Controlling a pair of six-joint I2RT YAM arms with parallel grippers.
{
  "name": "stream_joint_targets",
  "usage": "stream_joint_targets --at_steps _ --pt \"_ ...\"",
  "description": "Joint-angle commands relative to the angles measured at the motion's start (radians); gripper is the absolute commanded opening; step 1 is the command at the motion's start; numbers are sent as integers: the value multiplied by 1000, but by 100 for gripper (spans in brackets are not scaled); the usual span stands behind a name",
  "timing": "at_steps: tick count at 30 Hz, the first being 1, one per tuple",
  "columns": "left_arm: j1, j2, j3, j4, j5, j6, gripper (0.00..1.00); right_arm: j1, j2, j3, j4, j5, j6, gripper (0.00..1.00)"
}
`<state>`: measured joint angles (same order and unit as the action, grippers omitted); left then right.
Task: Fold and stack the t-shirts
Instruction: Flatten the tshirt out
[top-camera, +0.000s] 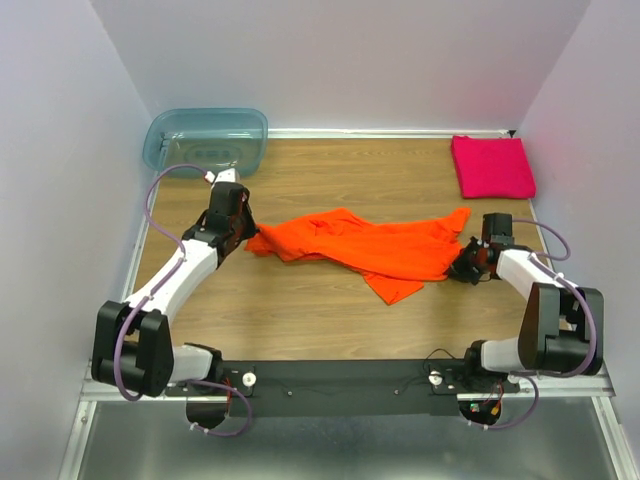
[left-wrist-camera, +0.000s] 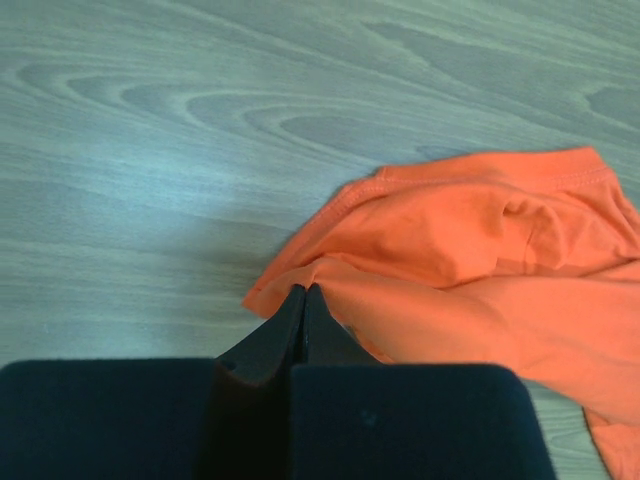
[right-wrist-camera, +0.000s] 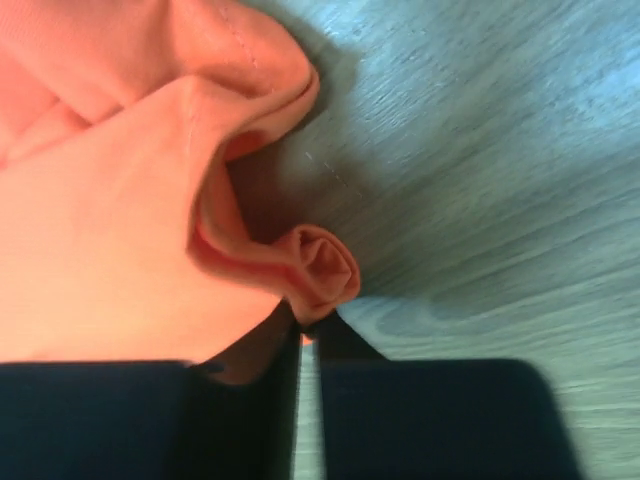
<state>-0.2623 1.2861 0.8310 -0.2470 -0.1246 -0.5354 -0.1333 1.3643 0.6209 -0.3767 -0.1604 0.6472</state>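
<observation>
The bright orange t-shirt (top-camera: 370, 245) lies crumpled across the middle of the table. My left gripper (top-camera: 243, 238) is shut on its left edge; in the left wrist view the closed fingertips (left-wrist-camera: 303, 292) pinch the cloth (left-wrist-camera: 470, 240). My right gripper (top-camera: 466, 266) is shut on the shirt's right edge; in the right wrist view a rolled bunch of orange cloth (right-wrist-camera: 320, 265) is pinched at the tips (right-wrist-camera: 312, 325). The magenta-pink t-shirt (top-camera: 492, 165) lies folded square at the far right corner, untouched.
A translucent blue-green plastic tub (top-camera: 205, 138) stands at the far left corner. Bare wooden table (top-camera: 330, 310) lies in front of the orange shirt. White walls close in the left, back and right sides.
</observation>
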Motion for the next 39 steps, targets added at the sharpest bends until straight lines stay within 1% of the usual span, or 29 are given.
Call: stream_joint_targets --at_steps 1,2,3,4,6,7,8,9,10,12,13,15,16,17,18,20,22,23,24,26,27,30,32,34,38,39 --pt "29 35 94 26 -64 21 0 -8 24 57 19 44 -18 5" --pt "37 47 117 14 -75 32 0 -9 18 72 7 53 -30 1" --pt "37 47 140 -18 -85 41 0 -8 -5 94 -14 59 -40 1" --pt "37 39 172 -34 -108 52 0 -8 -19 133 -89 71 -50 1" --pt "37 -1 174 -76 -132 71 0 -8 -51 177 -189 129 -89 1" --pt "37 -19 159 -95 -147 72 0 -9 -86 209 -287 154 -99 1" --pt "37 -52 145 -113 -147 69 0 -9 -108 221 -327 188 -110 1" --pt "35 -66 128 -142 -141 60 0 -8 -123 232 -364 221 -127 1" --pt "35 -91 85 -153 -118 57 0 -9 -125 268 -443 222 -156 1" --pt "35 -108 45 -173 -81 48 0 -8 -94 319 -543 213 -187 2" --pt "34 -113 18 -175 -34 49 0 -8 -71 338 -627 213 -202 4" --pt "29 -105 2 -167 6 48 0 -8 -18 379 -682 231 -239 6" --pt "22 -88 -9 -155 23 49 0 -8 -2 384 -695 245 -230 6" --pt "18 -74 -9 -146 29 55 0 -8 11 379 -680 236 -244 6" --pt "17 -58 -6 -143 31 58 0 -8 66 378 -667 205 -259 8" --pt "15 -10 14 -141 29 75 0 -8 129 378 -663 213 -259 8" --pt "17 8 28 -132 19 86 0 -8 206 375 -628 179 -276 11" --pt "17 24 34 -126 11 90 0 -8 225 379 -613 183 -276 15" --pt "15 30 40 -118 5 94 0 -8 240 387 -598 182 -279 27" --pt "15 56 77 -120 -4 98 0 -8 288 433 -570 174 -282 40" --pt "15 62 91 -115 -6 101 0 -8 295 450 -562 167 -285 51" --pt "15 88 123 -103 -12 117 2 -8 276 511 -528 165 -281 57" --pt "15 110 146 -106 -15 120 3 -8 262 531 -510 121 -282 57" --pt "15 116 148 -95 -4 120 3 -6 263 539 -498 81 -290 54" --pt "15 131 137 -89 3 121 3 11 283 481 -447 9 -293 44" --pt "15 131 132 -89 2 121 3 15 306 456 -438 -17 -294 40"
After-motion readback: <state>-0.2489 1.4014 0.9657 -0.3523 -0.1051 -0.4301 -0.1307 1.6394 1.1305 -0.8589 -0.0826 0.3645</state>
